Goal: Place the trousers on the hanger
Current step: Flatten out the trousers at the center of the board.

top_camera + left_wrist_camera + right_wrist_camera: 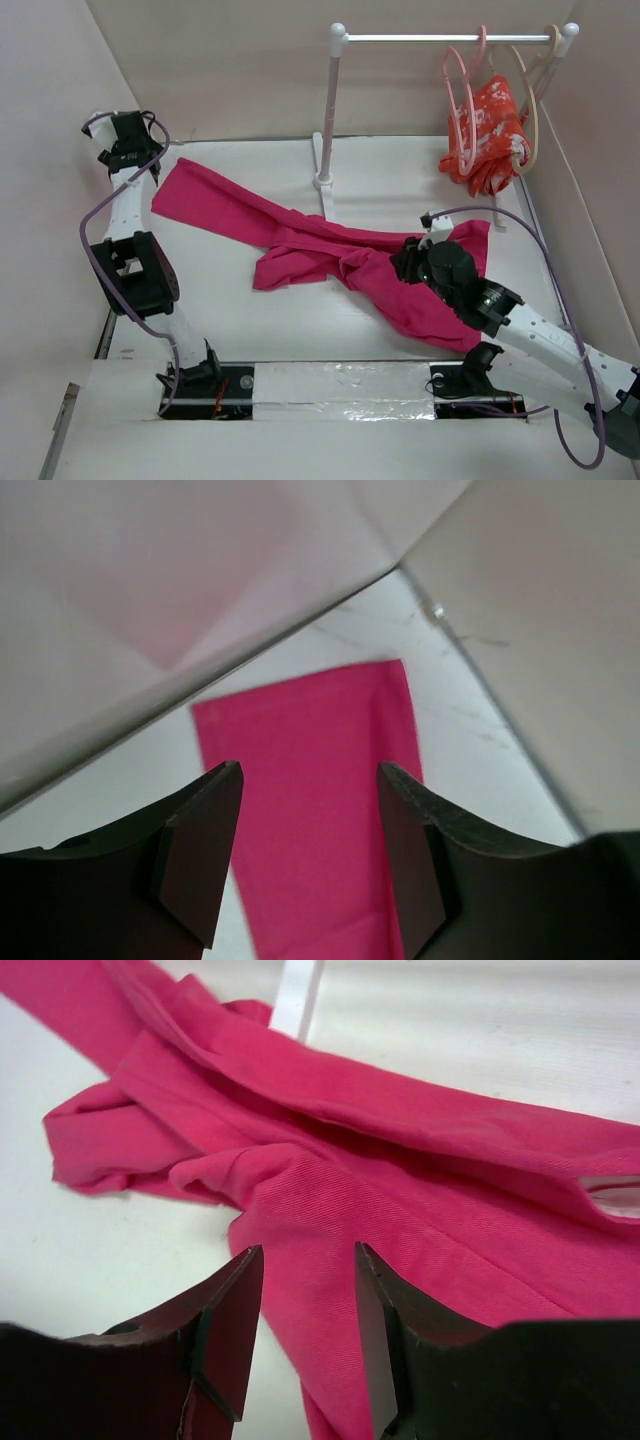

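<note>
The magenta-pink trousers (300,240) lie crumpled across the table, one leg stretching to the far left and the waist end at the right. My left gripper (128,140) hovers open above the far-left leg end (310,730), and its fingers (205,850) touch no cloth. My right gripper (412,262) stands partly open well above the bunched cloth (330,1210) at the right, with cloth under its gap but not pinched. The thin light-pink hanger (462,90) hangs by its hook on the rack rail at the back right.
A white clothes rack (328,110) stands at the back, its base (325,182) touching the trousers' far edge. A beige hanger with a red-orange patterned garment (495,135) hangs beside the pink hanger. Walls close in at the left, back and right.
</note>
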Robot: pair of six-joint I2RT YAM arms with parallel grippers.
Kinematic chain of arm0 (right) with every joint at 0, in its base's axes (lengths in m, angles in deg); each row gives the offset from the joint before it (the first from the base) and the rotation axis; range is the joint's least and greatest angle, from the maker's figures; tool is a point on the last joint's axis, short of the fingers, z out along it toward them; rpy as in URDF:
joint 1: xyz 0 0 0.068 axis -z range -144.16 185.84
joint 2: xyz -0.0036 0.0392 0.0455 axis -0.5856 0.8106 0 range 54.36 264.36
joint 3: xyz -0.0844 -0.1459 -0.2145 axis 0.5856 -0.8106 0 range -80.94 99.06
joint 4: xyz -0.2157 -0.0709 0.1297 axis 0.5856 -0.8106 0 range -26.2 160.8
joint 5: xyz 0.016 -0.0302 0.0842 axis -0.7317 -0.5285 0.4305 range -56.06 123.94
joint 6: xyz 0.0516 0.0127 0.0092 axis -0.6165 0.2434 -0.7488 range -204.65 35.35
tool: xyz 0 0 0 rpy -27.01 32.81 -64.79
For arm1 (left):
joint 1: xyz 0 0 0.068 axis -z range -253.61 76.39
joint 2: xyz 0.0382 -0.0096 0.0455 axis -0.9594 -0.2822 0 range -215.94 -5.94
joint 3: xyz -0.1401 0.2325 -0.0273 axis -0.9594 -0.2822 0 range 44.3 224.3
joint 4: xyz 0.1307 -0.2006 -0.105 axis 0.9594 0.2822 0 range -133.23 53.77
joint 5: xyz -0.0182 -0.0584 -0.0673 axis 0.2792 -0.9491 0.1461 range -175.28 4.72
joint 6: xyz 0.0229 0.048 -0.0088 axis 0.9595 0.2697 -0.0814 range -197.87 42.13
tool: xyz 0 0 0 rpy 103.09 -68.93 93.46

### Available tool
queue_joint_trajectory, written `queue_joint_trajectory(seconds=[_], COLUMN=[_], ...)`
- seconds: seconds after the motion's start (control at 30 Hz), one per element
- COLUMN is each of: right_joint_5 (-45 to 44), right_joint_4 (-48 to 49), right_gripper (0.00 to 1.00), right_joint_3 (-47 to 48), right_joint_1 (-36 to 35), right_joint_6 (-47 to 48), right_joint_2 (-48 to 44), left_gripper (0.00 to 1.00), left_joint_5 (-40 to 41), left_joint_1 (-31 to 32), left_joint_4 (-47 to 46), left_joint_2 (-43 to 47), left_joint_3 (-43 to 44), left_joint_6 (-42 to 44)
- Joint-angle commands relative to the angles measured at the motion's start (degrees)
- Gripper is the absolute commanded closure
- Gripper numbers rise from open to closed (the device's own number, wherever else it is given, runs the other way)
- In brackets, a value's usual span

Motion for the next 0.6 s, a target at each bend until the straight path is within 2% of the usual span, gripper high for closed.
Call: queue_joint_trajectory(seconds=[0.0, 0.03, 0.1, 0.13, 0.2, 0.27, 0.3, 0.33, 0.37, 0.43, 0.47, 0.53, 0.57], right_joint_5=[-7.1, -7.4, -5.3, -4.0, -0.4, 1.1, 0.5, -0.5, -2.6, -4.2, -5.2, -5.3, -3.7], right_joint_4=[-0.8, -0.1, 1.5, 3.1, 4.2, 6.6, 6.9, 5.9, 5.2, 3.5, 3.1, 2.6, 2.5], right_gripper=[0.66, 0.79, 0.98, 1.0, 1.0, 1.0, 1.0, 1.0, 0.99, 0.92, 0.89, 0.83, 0.79], right_joint_3=[1.6, 1.5, 1.0, 0.9, 1.2, 0.9, 1.0, 1.3, 1.9, 2.2, 2.1, 1.3, 0.9], right_joint_1=[-0.4, 0.4, 1.9, 3.1, 3.1, 1.6, 0.9, 0.9, 0.3, 0.3, 0.3, 2.3, 3.0], right_joint_6=[-1.1, -1.2, -1.4, -1.4, -1.2, -1.0, -0.9, -1.0, -1.3, -1.4, -1.4, -1.3, -1.3], right_joint_2=[-0.2, 0.1, 1.7, 2.4, 3.8, 5.1, 5.4, 5.8, 5.8, 5.5, 4.7, 4.0, 3.2], left_gripper=[0.46, 0.44, 0.43, 0.43, 0.46, 0.5, 0.51, 0.51, 0.51, 0.5, 0.47, 0.41, 0.34], left_joint_5=[-2.3, -3.0, -3.8, -4.3, -4.4, -4.9, -4.4, -2.6, -1.7, 1.4, 2.6, 5.9, 6.8], left_joint_1=[1.5, 2.6, 6.4, 8.3, 12.6, 20.0, 22.9, 28.4, 31.0, 35.9, 39.7, 43.1, 46.1], left_joint_4=[-1.0, -2.0, -3.1, -3.3, -5.1, -8.5, -9.4, -10.9, -13.7, -16.2, -16.7, -15.5, -14.5], left_joint_2=[4.9, 5.6, 8.2, 9.2, 13.9, 17.8, 22.1, 24.3, 29.2, 33.7, 35.9, 41.2, 43.0], left_joint_3=[-4.8, -6.1, -9.5, -10.8, -17.3, -26.8, -30.4, -34.0, -41.6, -48.8, -54.7, -59.2, -62.3], left_joint_6=[3.2, 3.2, 2.1, 1.5, -1.5, -4.2, -7.0, -8.0, -9.3, -12.4, -13.5, -15.9, -16.6])
